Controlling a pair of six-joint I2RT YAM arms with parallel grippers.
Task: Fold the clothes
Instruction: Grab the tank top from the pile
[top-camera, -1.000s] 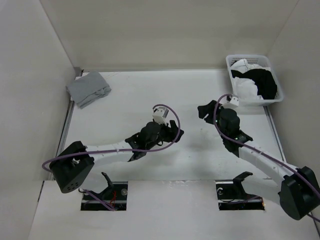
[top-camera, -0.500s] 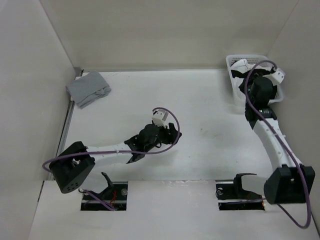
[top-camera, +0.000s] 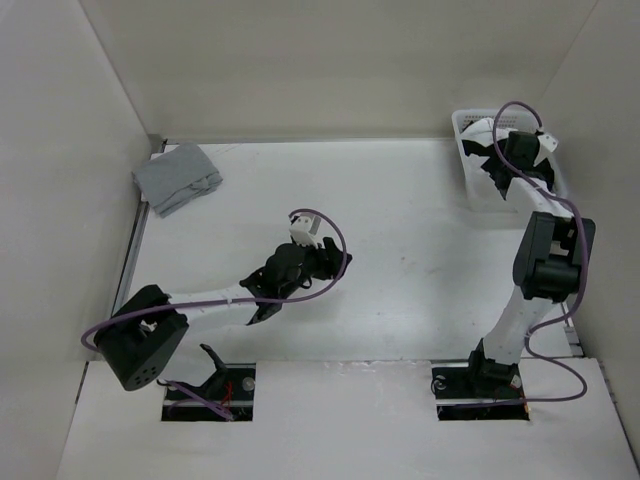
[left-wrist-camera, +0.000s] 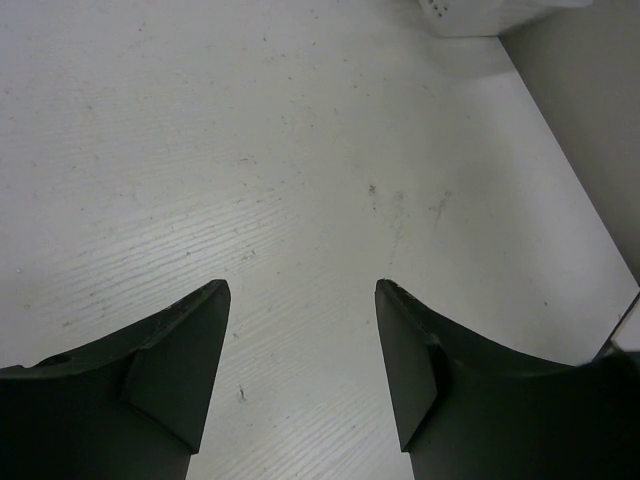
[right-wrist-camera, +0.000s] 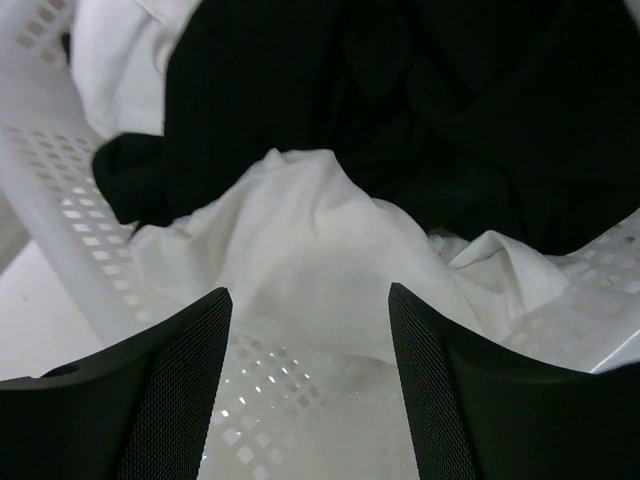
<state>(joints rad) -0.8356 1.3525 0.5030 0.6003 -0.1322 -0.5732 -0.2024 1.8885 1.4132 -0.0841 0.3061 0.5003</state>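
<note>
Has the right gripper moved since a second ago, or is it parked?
Yes. The right gripper went farther out and rightward: it was short of the white basket, and now hangs over it.

A thin white top of soft plain fabric (right-wrist-camera: 320, 260) lies crumpled inside a white perforated plastic basket (right-wrist-camera: 60, 220) at about two o'clock on the desk (top-camera: 400, 200). It is bunched into a rumpled heap with one fold pushed up into a peak, and its lower part spreads over the basket's floor and wall. A heap of black clothing (right-wrist-camera: 420, 100) presses against it from twelve o'clock. Its outline cannot be made out.
</note>
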